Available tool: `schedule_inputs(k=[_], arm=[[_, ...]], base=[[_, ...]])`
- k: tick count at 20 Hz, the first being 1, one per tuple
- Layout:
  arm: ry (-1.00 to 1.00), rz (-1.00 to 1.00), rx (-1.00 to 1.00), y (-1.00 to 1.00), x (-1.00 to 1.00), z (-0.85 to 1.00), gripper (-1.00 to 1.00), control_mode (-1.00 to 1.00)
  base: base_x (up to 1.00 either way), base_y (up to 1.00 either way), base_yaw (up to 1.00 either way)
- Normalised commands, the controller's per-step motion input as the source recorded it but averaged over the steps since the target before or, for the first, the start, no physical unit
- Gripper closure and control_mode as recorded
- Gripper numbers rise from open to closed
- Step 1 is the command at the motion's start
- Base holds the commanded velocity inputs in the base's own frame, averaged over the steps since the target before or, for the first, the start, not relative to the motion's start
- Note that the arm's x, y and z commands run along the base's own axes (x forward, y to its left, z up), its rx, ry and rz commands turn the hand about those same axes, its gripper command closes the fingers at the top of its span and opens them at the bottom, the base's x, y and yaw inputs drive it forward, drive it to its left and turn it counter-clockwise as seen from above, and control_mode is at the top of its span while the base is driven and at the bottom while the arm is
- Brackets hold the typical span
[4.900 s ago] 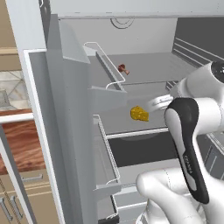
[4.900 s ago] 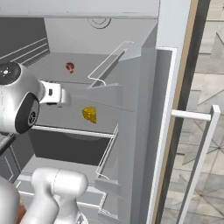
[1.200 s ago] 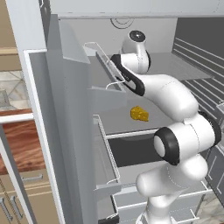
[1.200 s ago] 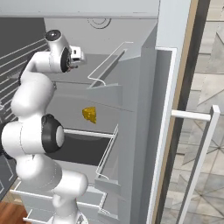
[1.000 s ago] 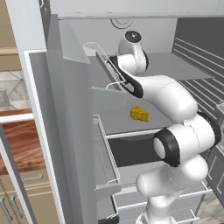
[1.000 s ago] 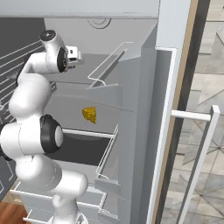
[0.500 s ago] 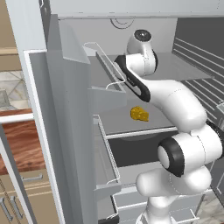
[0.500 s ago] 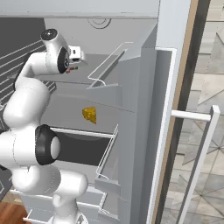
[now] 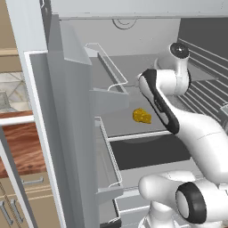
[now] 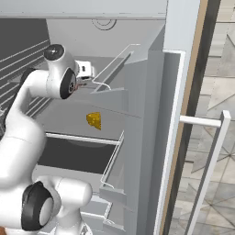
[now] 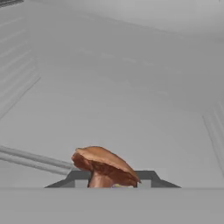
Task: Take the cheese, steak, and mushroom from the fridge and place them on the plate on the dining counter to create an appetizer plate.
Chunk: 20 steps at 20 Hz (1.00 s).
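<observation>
My gripper (image 11: pixel 112 183) is shut on the mushroom (image 11: pixel 105 166), a brown-red capped piece that sits between the finger tips in the hand view. In the right base view the hand (image 10: pixel 84 69) is inside the fridge (image 10: pixel 151 92), over the upper shelf near the door rack. The cheese (image 9: pixel 142 116), a yellow-orange chunk, lies on the middle shelf below the arm; the right base view shows the cheese (image 10: pixel 94 120) there too. The steak and the plate are out of view.
The fridge door (image 9: pixel 67 124) stands open at the left with wire racks (image 9: pixel 109 156). Its long bar handle (image 10: pixel 206 165) sticks out at the far left. A reddish-brown wood counter (image 9: pixel 18 147) lies beyond the door. A dark open space sits under the cheese shelf.
The mushroom that lay on the upper shelf is now in my gripper. Over the last half second the wrist has shifted right and a little down, away from the door rack.
</observation>
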Motion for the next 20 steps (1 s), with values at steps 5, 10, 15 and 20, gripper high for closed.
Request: schedule_inputs(k=[5,10,15,20], arm=[[0.00,0.00,0.00,-0.01,-1.00,0.05,1.00,-1.00],[0.00,0.00,-0.01,0.06,-0.95,0.01,1.00,-1.00],[0.00,0.00,0.00,0.00,0.00,0.00,1.00,1.00],[0.00,0.00,0.00,0.00,0.00,0.00,1.00,1.00]], base=[[0.00,0.00,0.00],[0.00,0.00,0.00],[-0.93,0.17,0.00],[-1.00,0.00,0.02]])
